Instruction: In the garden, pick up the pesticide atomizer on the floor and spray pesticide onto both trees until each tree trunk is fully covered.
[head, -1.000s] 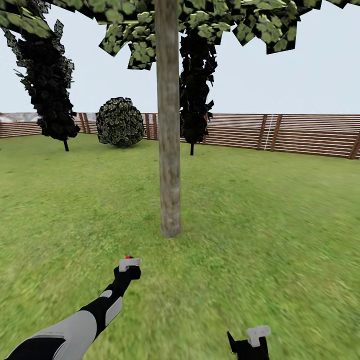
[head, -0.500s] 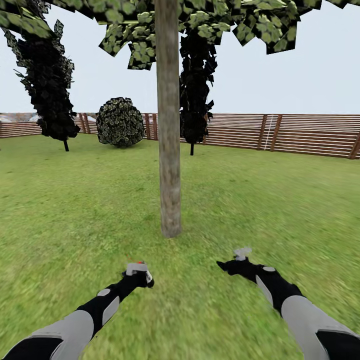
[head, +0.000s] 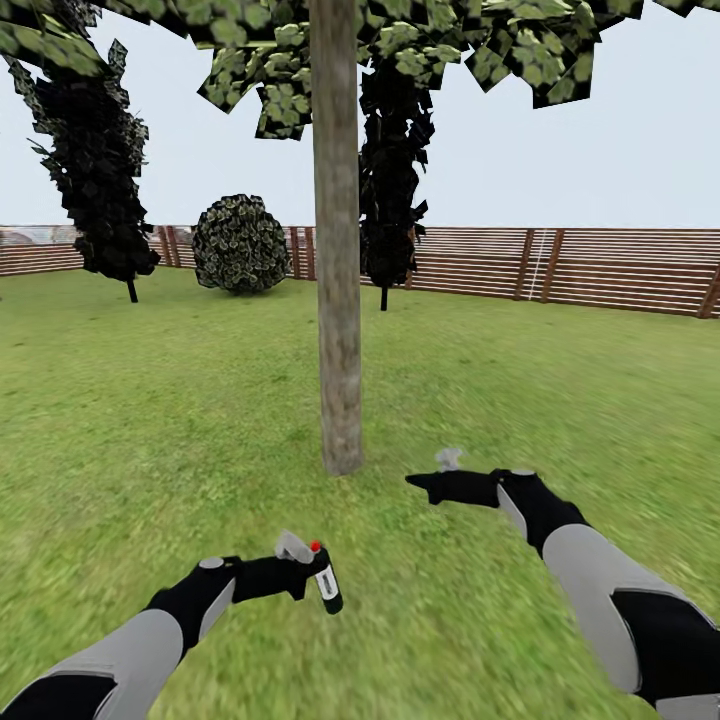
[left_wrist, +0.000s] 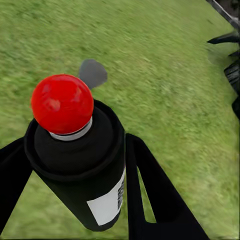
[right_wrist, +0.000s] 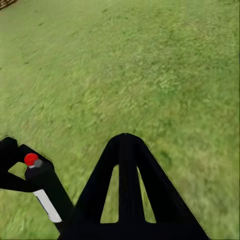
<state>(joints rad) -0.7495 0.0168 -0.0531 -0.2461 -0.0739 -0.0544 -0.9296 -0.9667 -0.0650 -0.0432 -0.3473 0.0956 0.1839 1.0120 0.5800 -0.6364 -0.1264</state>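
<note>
A tree with a straight grey-brown trunk (head: 338, 300) stands on the lawn straight ahead, its leafy canopy (head: 420, 40) overhead. The pesticide atomizer (head: 325, 582) is a small black bottle with a red tip. It is tilted low over the grass, in front of the trunk's foot and a little to its left. My left gripper (head: 300, 575) is shut on it. In the left wrist view the atomizer (left_wrist: 80, 155) sits between the two black fingers (left_wrist: 150, 195). My right gripper (head: 415, 482) hangs shut and empty just right of the trunk's base, pointing left. The right wrist view shows the atomizer (right_wrist: 42, 190) beside the right gripper (right_wrist: 125, 142).
A brown slatted fence (head: 580, 265) closes the lawn at the back. Two dark cypresses (head: 95, 170) (head: 390, 180) and a round bush (head: 240, 243) stand before it. Open grass (head: 560, 400) lies all around the trunk.
My left arm has dropped lower and swung right, tipping the atomizer over on a slant. My right arm has come up from the bottom edge and reached forward towards the trunk's base.
</note>
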